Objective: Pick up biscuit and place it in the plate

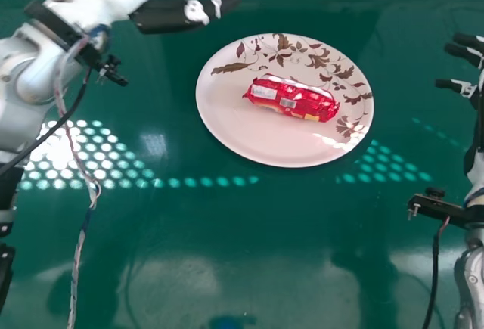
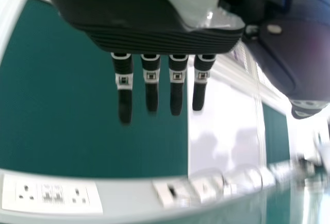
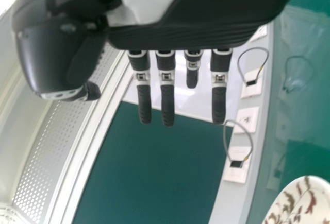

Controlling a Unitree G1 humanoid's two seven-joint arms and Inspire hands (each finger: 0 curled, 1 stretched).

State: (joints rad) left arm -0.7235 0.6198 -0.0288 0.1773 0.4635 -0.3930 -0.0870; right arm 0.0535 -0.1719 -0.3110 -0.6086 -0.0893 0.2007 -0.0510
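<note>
The red biscuit packet (image 1: 293, 98) lies on the white plate (image 1: 249, 136) with a brown leaf pattern, in the head view. Up and to the left of the plate is my left hand (image 1: 170, 16), apart from plate and packet; in the left wrist view the fingers of the left hand (image 2: 150, 87) hang straight, holding nothing. At the head view's right edge is my right hand (image 1: 463, 85), away from the plate. Straight fingers also show on the right hand (image 3: 167, 90) in the right wrist view, where part of the plate (image 3: 301, 201) appears in the corner.
A glossy green table (image 1: 249, 231) carries the plate. Wall sockets (image 2: 51, 194) and a grey ledge run along the table's far edge. A cable (image 1: 74, 253) dangles from the left arm, and another (image 1: 434, 276) hangs at the right arm.
</note>
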